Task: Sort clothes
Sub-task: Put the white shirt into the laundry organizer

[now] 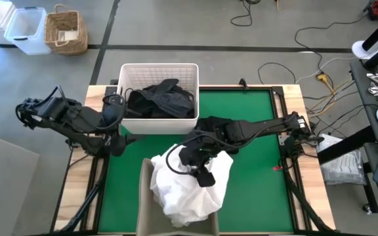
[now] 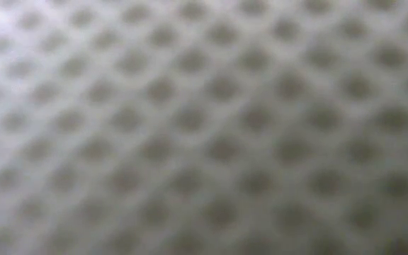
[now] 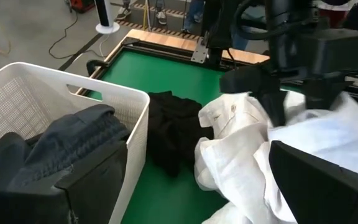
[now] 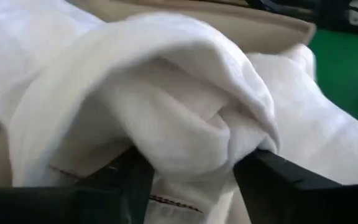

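High view: the right tool [image 1: 205, 176] hovers over the white garments [image 1: 189, 190] heaped at the desk's near edge; dark clothes [image 1: 159, 101] fill the white basket [image 1: 192, 69] at the far edge.

Left wrist view: the left tool [image 3: 191, 186], fully open and empty, waits beside the basket; a black garment [image 3: 169, 127] lies on the green mat [image 3: 166, 71].

Right wrist view: jaws parted around a white fold, not pinching. Lift straight clear without snagging.

No writing is legible.

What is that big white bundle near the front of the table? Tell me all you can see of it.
The white garment is soft, crumpled cloth heaped in folds, with a stitched seam showing. It lies partly on a tan container at the table's near edge, partly over the green mat. The right gripper sits on top, its fingers either side of a fold.
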Robot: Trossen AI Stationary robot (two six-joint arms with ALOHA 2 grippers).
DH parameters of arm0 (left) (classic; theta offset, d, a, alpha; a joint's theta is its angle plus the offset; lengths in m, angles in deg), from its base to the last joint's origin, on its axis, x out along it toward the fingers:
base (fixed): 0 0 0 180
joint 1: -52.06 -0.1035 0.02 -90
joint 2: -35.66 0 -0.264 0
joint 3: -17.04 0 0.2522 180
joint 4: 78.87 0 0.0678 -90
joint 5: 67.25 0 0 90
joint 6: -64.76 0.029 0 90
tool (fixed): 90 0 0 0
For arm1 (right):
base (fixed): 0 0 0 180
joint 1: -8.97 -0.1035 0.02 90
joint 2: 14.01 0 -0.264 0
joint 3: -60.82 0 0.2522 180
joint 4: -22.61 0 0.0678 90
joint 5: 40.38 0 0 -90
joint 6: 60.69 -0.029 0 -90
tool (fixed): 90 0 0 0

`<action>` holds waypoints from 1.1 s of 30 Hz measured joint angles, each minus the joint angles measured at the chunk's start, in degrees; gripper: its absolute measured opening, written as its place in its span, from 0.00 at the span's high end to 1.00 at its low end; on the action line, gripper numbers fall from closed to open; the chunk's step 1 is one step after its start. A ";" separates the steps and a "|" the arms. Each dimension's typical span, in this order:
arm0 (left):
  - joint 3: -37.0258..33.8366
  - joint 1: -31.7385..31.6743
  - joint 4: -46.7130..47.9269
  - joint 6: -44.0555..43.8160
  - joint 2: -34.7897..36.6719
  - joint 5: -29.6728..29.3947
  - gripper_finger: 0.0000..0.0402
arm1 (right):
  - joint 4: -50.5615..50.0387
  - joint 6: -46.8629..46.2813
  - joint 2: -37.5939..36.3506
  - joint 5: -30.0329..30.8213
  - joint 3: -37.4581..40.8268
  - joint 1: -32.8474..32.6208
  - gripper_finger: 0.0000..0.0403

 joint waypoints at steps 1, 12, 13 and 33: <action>-0.08 0.27 -0.04 0.02 -0.06 -0.08 0.09 | -0.47 0.55 0.00 0.87 0.02 -0.07 0.49; -3.22 7.12 -3.74 0.05 -0.68 -7.27 0.09 | -9.17 2.34 -0.09 10.83 -4.79 -1.86 0.41; -3.61 7.75 -4.92 0.53 -0.68 -7.32 0.09 | -10.13 2.33 -0.11 11.48 -5.37 -1.88 0.41; -8.85 18.44 -9.63 -0.22 -0.72 -20.37 0.09 | -20.80 1.09 -0.54 33.37 -14.75 -3.60 0.58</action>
